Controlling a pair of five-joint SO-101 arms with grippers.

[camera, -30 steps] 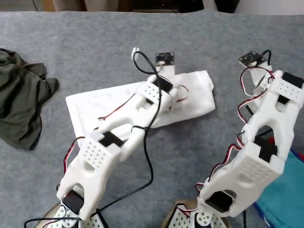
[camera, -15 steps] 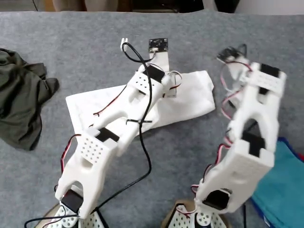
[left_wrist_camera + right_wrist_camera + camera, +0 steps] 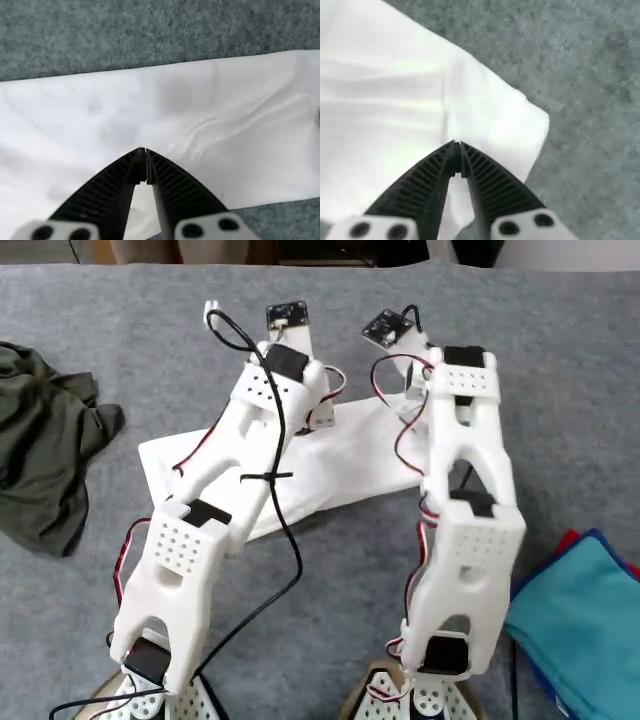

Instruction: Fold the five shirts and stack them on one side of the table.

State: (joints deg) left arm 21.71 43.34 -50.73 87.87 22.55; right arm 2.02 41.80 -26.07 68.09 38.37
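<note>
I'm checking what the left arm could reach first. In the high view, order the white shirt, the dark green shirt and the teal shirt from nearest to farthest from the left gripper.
1. White shirt: mid-table, directly under the left gripper.
2. Dark green shirt: crumpled at the table's left edge.
3. Teal shirt: at the near right corner, clearly farthest.

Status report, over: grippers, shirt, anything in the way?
Left gripper shut, right gripper shut, both over the white shirt. White shirt flat mid-table. Dark shirt and teal shirt lie apart at the sides, nothing blocking.
</note>
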